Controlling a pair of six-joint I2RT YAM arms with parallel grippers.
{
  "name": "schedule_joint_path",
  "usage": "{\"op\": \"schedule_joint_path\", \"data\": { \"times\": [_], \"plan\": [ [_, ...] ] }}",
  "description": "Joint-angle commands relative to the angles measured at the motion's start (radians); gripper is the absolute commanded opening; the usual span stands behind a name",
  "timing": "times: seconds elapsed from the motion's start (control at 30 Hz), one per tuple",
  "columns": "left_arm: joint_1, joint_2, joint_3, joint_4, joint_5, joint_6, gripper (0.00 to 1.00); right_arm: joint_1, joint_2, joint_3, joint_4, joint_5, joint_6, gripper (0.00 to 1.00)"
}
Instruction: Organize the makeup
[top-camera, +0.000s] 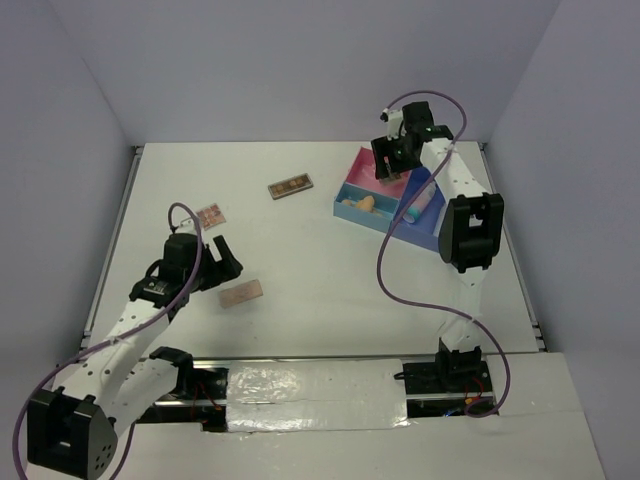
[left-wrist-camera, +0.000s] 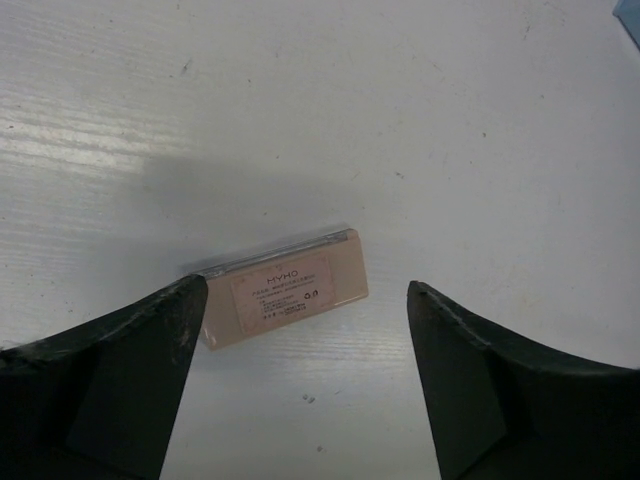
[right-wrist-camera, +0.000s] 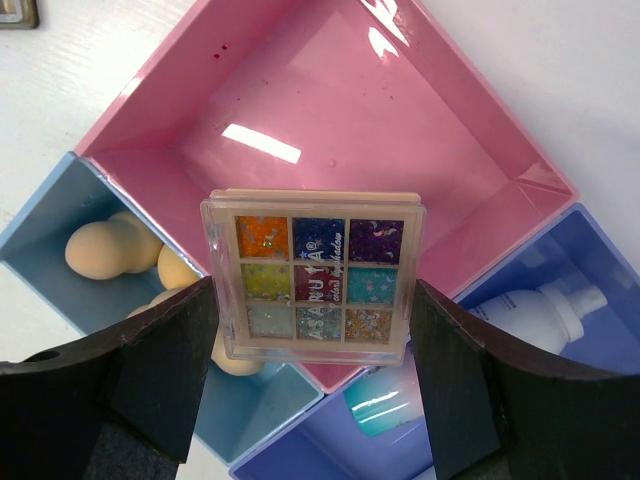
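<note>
My right gripper (right-wrist-camera: 313, 288) is shut on the square multicolour palette (right-wrist-camera: 313, 275) and holds it upright above the pink compartment (right-wrist-camera: 330, 110) of the tray (top-camera: 345, 190). Peach sponges (right-wrist-camera: 100, 250) lie in the light blue compartment. A white bottle (right-wrist-camera: 540, 310) lies in the darker blue compartment. My left gripper (left-wrist-camera: 305, 300) is open and low over the table. A flat pink palette (left-wrist-camera: 285, 290) lies label up just ahead of its fingertips, nearer the left finger (left-wrist-camera: 150, 350). In the top view this palette (top-camera: 241, 292) lies beside the left gripper (top-camera: 225, 262).
A flat brown palette (top-camera: 291, 186) lies at the table's far middle. A small pinkish palette (top-camera: 210, 215) lies behind the left arm. A teal-capped item (right-wrist-camera: 385, 410) lies in the dark blue compartment. The right arm's purple cable (top-camera: 385, 270) hangs over the table.
</note>
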Motion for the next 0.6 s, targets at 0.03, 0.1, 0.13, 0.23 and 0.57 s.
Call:
{"op": "schedule_joint_path", "data": {
  "times": [0.03,0.1,0.13,0.23,0.57],
  "plan": [
    [0.009,0.018,-0.005,0.024,-0.031,-0.013,0.98,-0.005,0.016,-0.001,0.028,0.014,-0.001,0.67],
    [0.015,0.024,-0.003,0.026,-0.030,-0.008,0.98,-0.007,0.015,-0.001,0.030,0.012,-0.003,0.70],
    [0.015,0.027,0.000,0.026,-0.028,-0.006,0.99,-0.007,0.013,-0.001,0.031,0.012,-0.001,0.70],
    [0.019,0.032,0.005,0.026,-0.025,-0.006,0.99,-0.004,0.009,0.004,0.026,0.014,-0.004,0.71],
    [0.025,0.036,-0.005,0.020,-0.008,-0.011,0.99,-0.007,-0.037,-0.024,0.037,0.003,-0.003,1.00]
  ]
}}
